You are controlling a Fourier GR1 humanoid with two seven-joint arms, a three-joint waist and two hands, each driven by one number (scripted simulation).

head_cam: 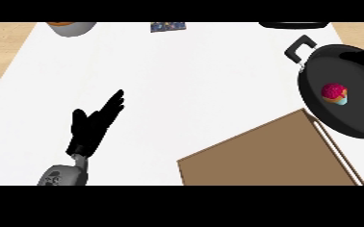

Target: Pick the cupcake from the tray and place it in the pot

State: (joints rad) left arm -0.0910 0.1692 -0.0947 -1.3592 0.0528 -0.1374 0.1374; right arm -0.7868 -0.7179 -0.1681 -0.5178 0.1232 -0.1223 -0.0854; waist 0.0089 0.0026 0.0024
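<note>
A cupcake (pixel 335 94) with pink-red frosting and a pale blue wrapper lies inside the black pot (pixel 321 110) at the right edge. The pot has a black handle (pixel 298 49) at its upper left. A brown tray (pixel 270 154) lies at the lower right, bare on the part that shows, its right side partly under the pot's rim. My left hand (pixel 92 125) rests at the lower left, fingers straight and pointing up and to the right, holding nothing. My right hand is out of the view.
A grey bowl (pixel 71 27) with something orange-brown in it sits at the top left edge. A small dark patterned object (pixel 168 27) lies at the top centre. A black rim (pixel 295 25) shows at the top right. Wooden surface borders the white counter (pixel 185 81).
</note>
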